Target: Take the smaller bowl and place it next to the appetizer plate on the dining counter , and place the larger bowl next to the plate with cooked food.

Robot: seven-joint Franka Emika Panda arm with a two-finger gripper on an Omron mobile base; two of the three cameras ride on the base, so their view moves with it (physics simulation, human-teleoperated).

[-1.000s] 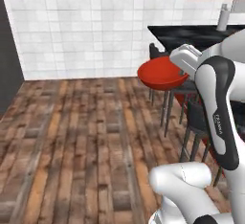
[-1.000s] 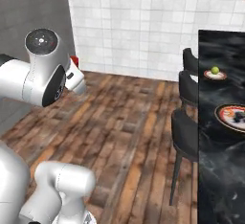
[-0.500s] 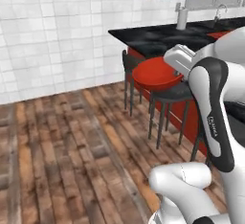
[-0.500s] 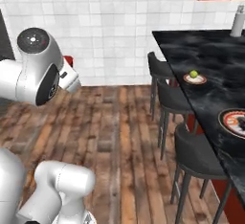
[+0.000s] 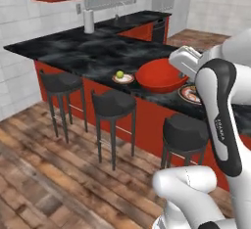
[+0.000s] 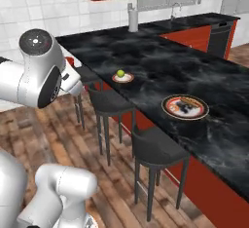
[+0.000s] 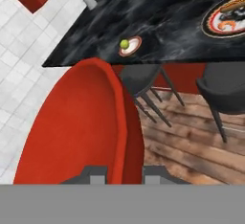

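While the gripper (image 7: 119, 174) carries the smaller bowl (image 5: 161, 75) clamped by its rim, the appetizer plate (image 7: 130, 46) lies ahead on the dining counter (image 6: 194, 76), past its near edge. The bowl is round, without a long axis, and its opening faces up. The plate with cooked food (image 6: 185, 106) sits well apart along the counter.

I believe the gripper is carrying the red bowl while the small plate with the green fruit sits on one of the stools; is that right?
Not quite. The gripper does carry the red bowl, but the small plate with the green fruit sits on the black dining counter, not on a stool, as the right base view shows.
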